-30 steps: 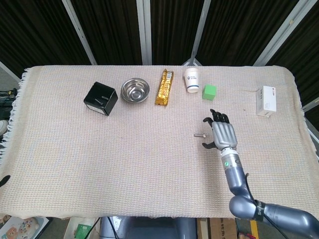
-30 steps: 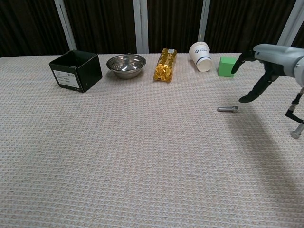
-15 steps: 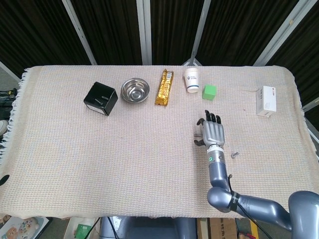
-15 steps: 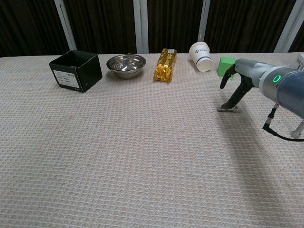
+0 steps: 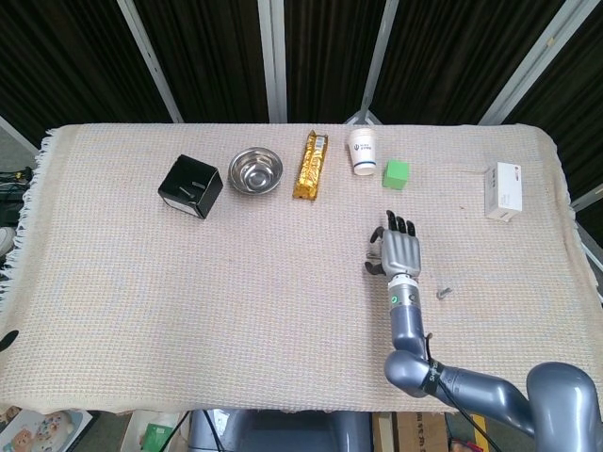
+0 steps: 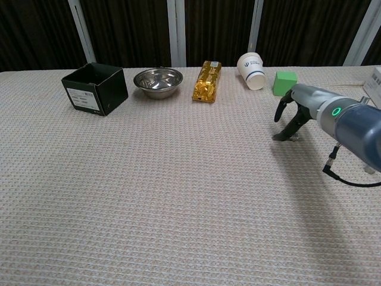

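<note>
My right hand [image 5: 398, 250] hovers low over the cloth, right of centre, palm down with its fingers spread and curved. In the chest view the right hand [image 6: 290, 116] has its thumb tip down on the cloth against a small metal bolt [image 6: 294, 137], while the other fingers arch above it, apart from the thumb. The hand partly hides the bolt in the head view. Nothing is clasped in the hand. My left hand does not show plainly in either view.
Along the far side stand a black box [image 5: 190, 186], a steel bowl [image 5: 256, 171], a gold packet [image 5: 312, 166], a paper cup [image 5: 363, 151] and a green cube [image 5: 397, 174]. A white carton [image 5: 503, 190] lies far right. A small screw [image 5: 444, 293] lies beside my forearm.
My right hand moved left and down onto the bolt, which lay bare a second ago. The forearm swung along, uncovering the small screw.
</note>
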### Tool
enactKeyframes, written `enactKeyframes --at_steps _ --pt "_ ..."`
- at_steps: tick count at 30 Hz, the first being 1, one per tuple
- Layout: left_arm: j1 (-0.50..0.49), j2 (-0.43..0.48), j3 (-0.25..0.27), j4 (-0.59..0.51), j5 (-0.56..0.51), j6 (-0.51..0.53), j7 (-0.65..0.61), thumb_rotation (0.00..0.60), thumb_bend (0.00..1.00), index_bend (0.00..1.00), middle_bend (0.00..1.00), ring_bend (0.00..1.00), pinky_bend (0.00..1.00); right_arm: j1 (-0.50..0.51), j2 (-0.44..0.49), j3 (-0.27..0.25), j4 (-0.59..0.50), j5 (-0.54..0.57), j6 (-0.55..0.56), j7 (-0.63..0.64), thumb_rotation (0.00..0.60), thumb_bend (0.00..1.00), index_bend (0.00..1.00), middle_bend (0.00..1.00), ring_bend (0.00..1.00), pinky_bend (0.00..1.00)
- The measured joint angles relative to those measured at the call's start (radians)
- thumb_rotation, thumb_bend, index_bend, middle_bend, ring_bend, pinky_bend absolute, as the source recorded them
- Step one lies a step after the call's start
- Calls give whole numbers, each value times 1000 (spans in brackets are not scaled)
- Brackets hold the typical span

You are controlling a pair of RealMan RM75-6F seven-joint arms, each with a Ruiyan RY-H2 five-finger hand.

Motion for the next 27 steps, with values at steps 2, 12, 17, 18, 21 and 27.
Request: enactKeyframes --at_steps 2,12,17,18,21,27 --pt "0 0 -1 1 -2 0 0 600 42 111 103 9 9 2 -9 1 14 -4 -2 3 600 248 469 0 0 0" --pt "1 1 -1 1 -2 2 -1 600 42 113 104 10 9 1 -33 2 65 -6 -18 7 600 256 514 0 0 0" --pt "0 0 -1 1 -3 0 4 600 42 114 104 9 9 -3 -35 4 76 -13 -27 12 600 262 536 0 0 0" --pt "-1 -1 0 0 -2 -1 5 600 42 114 104 9 9 -4 -36 4 78 -14 -29 12 600 262 539 0 0 0" --pt "0 -1 0 -1 -2 1 7 600 42 118 106 9 9 -7 -38 4 85 -14 -35 14 600 263 541 0 0 0" --pt "1 -3 -4 -2 -11 4 9 600 42 119 108 9 9 -10 -46 7 101 -14 -46 20 600 289 553 0 0 0"
